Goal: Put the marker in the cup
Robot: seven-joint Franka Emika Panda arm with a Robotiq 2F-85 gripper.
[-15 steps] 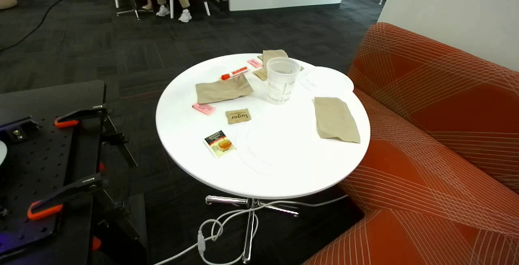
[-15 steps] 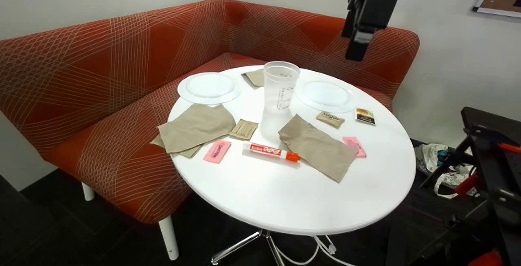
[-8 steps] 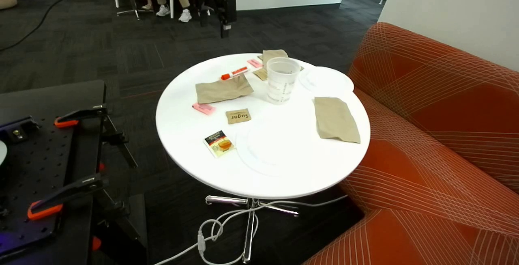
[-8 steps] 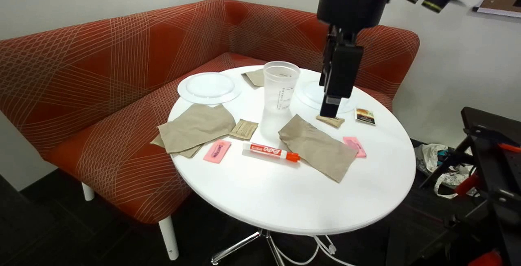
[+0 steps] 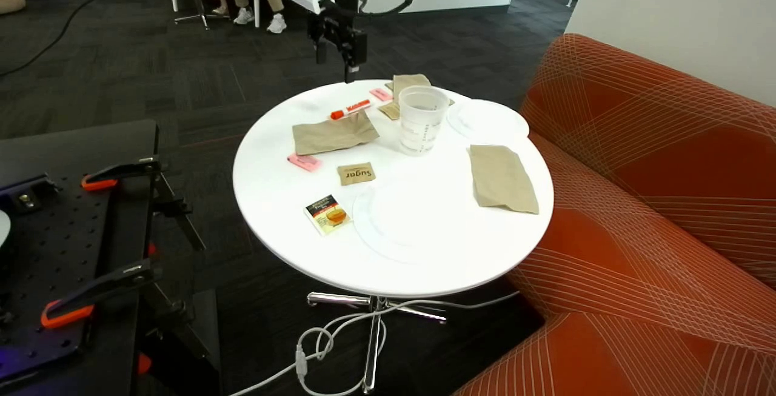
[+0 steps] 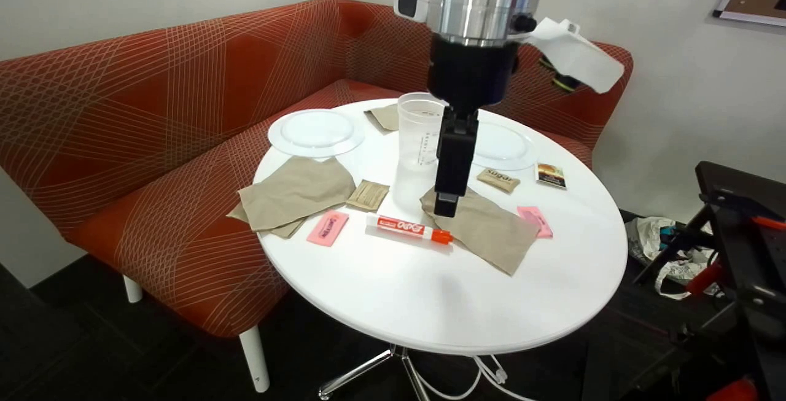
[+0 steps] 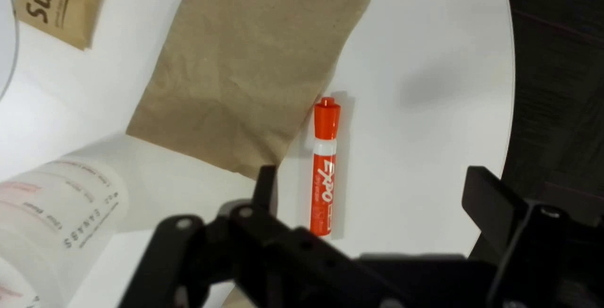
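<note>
The jaws, spread wide, had been lowered toward the marker [image 7: 323, 180] (not yet gripped); a pick-up was apparently being lined up, the cup [image 5: 419, 123] left for later.

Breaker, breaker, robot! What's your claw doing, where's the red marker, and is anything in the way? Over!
Claw open, holding nothing. Marker lying on white table, outside the cup. Brown napkin close beside the marker, might snag. Over.

Tabletop [image 5: 267, 196] slantwise from 2 sides in exterior views; closer, steeper in wrist view.
</note>
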